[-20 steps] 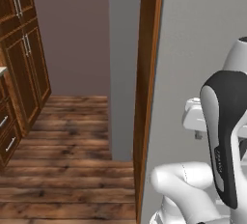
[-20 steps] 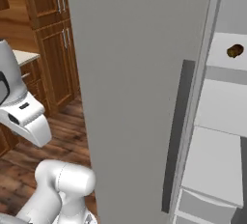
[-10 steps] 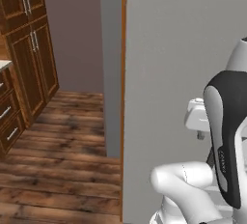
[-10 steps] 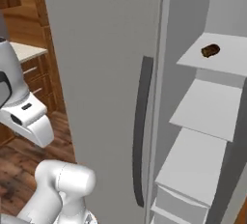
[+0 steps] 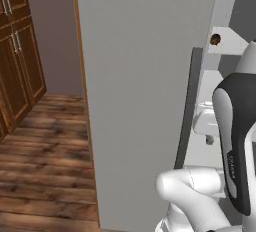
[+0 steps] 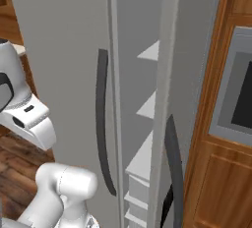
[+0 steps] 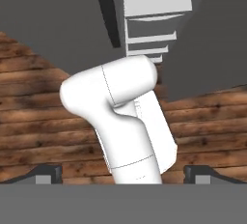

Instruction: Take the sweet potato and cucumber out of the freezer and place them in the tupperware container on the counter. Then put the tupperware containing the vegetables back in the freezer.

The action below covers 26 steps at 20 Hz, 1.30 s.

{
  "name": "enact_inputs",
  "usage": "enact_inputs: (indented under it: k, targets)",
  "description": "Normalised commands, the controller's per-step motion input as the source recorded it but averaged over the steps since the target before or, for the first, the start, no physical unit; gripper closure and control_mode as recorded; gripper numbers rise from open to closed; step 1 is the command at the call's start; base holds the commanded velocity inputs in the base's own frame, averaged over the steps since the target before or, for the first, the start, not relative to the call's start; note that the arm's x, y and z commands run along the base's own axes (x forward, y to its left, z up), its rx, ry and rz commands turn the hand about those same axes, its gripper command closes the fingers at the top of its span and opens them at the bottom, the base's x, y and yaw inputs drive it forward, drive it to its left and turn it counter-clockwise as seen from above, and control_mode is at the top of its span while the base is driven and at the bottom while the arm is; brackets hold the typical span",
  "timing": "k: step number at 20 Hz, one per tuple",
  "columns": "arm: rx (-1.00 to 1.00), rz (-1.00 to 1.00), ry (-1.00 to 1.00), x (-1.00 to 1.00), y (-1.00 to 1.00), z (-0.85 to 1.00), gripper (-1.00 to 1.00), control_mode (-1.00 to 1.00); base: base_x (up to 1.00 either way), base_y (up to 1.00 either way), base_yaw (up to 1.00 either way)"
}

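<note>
Freezer (image 6: 64, 50) stands with its door ajar; pale shelves (image 6: 147, 106) are visible through the gap. Sweet potato (image 5: 215, 39), a small brown lump, rests on an upper shelf, seen past the door's edge in the left base view. Tool (image 7: 123, 175) points down at the wooden floor (image 7: 38, 112), fingers wide apart, holding nothing.
</note>
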Motion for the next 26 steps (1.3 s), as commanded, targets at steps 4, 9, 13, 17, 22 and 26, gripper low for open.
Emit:
enact_inputs:
  k: [4,9,13,17,22,26]
  targets:
    - [0.0,0.0,0.0,0.0,0.0,0.0,-1.0,1.0,0.18,-0.51,-0.15]
    - [0.0,0.0,0.0,0.0,0.0,0.0,-1.0,1.0,0.45,-0.45,-0.16]
    - [0.0,0.0,0.0,0.0,0.0,0.0,-1.0,1.0,0.55,-0.42,-0.18]
    - [0.0,0.0,0.0,0.0,0.0,0.0,-1.0,1.0,0.41,-0.45,-0.23]
    - [0.0,0.0,0.0,0.0,0.0,0.0,-1.0,1.0,0.19,-0.53,-0.3]
    - [0.0,0.0,0.0,0.0,0.0,0.0,-1.0,1.0,0.0,-0.61,-0.31]
